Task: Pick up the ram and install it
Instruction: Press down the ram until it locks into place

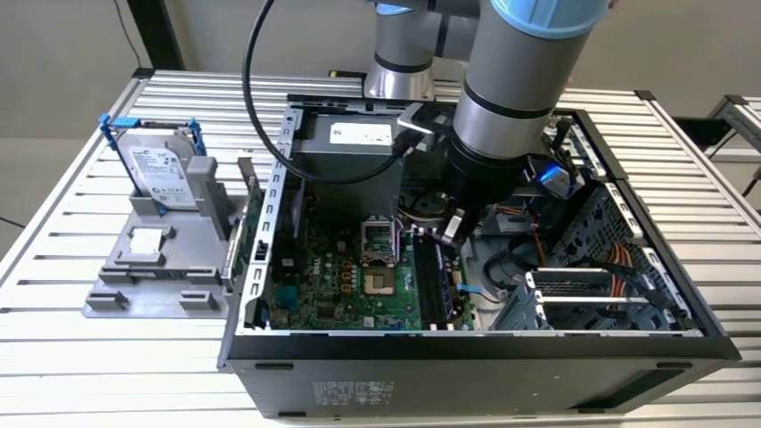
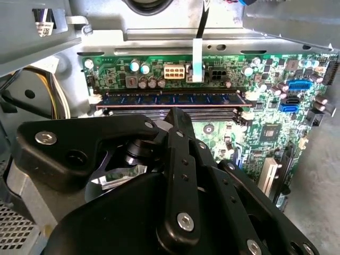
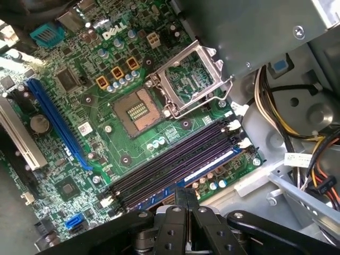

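The ram [image 2: 170, 98] sits in the motherboard [image 3: 79, 95] slot.

We note a slatted aluminium table [image 1: 71, 357] under even light, a plain beige wall [image 1: 60, 53] behind, and possibly a second table [image 1: 743, 120] at the exterior view's right.

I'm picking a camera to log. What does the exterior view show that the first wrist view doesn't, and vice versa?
Exterior view: the hard drive on its grey stand beside the case. First wrist view: the coin battery. Both: the open processor socket, memory slots and pincer.
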You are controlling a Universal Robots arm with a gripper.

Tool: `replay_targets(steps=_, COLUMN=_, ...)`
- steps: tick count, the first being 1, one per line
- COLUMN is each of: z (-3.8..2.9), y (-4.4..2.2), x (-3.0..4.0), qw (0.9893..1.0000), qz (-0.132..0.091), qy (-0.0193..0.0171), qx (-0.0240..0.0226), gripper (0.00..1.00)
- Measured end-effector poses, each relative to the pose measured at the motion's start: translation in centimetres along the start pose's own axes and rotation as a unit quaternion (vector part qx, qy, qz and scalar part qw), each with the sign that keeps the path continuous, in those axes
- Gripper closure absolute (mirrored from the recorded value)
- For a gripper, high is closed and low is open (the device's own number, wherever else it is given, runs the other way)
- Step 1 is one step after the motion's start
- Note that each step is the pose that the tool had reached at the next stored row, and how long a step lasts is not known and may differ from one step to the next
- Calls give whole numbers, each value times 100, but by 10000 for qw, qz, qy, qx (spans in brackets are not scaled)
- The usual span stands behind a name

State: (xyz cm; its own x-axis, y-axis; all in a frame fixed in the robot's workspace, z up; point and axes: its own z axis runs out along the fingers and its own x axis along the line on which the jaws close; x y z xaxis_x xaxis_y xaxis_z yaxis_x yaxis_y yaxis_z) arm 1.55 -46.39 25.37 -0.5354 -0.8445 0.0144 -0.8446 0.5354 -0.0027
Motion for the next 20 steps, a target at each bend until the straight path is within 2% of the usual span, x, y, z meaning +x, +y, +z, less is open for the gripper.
replay_targets(steps=10, z=0, y=0, x=0, qw=9995, qz=-311, qy=-1, qx=4, gripper=100)
replay_targets(steps=20, z=0, y=0, x=0, qw=9982, qz=-597, qy=-1, qx=8, gripper=100)
